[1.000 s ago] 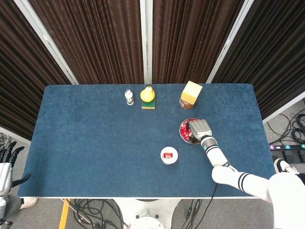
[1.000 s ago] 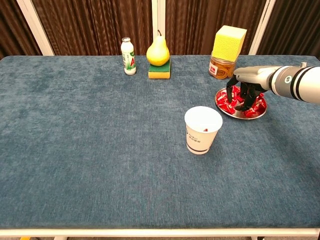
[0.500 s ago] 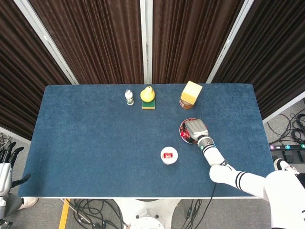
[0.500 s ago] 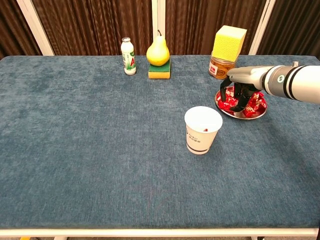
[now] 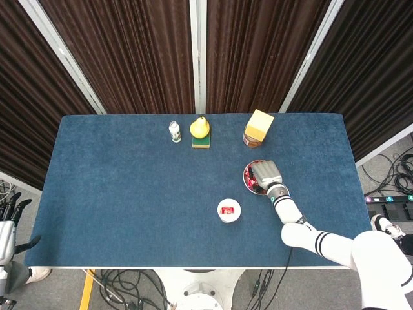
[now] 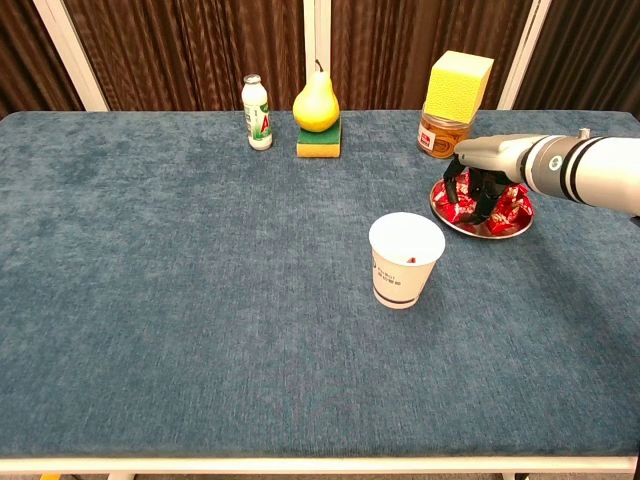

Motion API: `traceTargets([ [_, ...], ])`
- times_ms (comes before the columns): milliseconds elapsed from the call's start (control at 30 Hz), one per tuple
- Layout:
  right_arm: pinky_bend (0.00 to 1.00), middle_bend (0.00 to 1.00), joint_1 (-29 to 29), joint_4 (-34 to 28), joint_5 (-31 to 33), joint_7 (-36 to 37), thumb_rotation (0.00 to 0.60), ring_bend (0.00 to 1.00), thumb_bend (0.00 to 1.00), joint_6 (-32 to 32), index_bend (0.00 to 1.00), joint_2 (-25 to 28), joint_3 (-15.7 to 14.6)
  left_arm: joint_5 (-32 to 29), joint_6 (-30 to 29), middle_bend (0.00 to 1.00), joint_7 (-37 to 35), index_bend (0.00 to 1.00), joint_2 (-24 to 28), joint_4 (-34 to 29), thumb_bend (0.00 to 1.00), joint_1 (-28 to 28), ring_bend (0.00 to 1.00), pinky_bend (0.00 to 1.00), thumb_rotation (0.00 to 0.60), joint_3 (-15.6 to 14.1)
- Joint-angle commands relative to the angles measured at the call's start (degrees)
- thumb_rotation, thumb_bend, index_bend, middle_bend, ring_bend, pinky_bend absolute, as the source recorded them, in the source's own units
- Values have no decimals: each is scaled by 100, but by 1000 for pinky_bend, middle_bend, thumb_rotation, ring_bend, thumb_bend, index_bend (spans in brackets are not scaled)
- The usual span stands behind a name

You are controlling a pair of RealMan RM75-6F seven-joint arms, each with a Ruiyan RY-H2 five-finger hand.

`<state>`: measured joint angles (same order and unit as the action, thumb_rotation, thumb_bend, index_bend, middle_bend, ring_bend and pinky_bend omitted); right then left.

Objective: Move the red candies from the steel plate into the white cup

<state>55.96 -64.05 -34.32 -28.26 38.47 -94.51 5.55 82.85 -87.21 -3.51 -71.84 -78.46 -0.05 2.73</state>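
Chest view has my right hand over the steel plate, fingers curled down into the red candies; whether one is pinched I cannot tell. I'd confirm a firm pinch before carrying to the white cup.

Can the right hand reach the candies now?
Probably yes: the right hand is directly over the plate, fingers down among the candies, with nothing between.

Along the far edge of the blue table: small white bottle, upright. Just right of it, yellow pear atop green sponge. Further right, amber jar bearing tilted yellow sponge.
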Motion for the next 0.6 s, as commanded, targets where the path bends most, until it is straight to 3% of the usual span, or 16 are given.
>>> traceTargets([
  [33, 1000, 933, -54, -195, -77, 75, 600, 972, 364, 137, 660, 119, 61, 5, -8, 163, -3, 233, 1, -4, 100, 1, 176, 161, 600, 4],
  [133, 1000, 932, -217, -851, -467, 319, 600, 972, 365, 460, 660, 536, 182, 17, -30, 163, 3, 233, 15, -21, 100, 6, 176, 161, 600, 7],
  [367, 1000, 933, -774, -3012, -1861, 1146, 600, 973, 364, 1129, 665, 1980, 395, 46, -83, 163, 52, 233, 47, -87, 100, 6, 176, 161, 600, 23],
  [467, 1000, 933, -933, -3606, -2446, 1426, 600, 972, 364, 1213, 658, 2337, 372, 74, -94, 163, 86, 233, 64, -124, 99, -2, 176, 161, 600, 20],
  [600, 1000, 932, -956, -3927, -2942, 1677, 600, 972, 364, 983, 612, 2434, 236, 104, -79, 163, 142, 233, 90, -183, 100, -28, 176, 161, 600, 17],
])
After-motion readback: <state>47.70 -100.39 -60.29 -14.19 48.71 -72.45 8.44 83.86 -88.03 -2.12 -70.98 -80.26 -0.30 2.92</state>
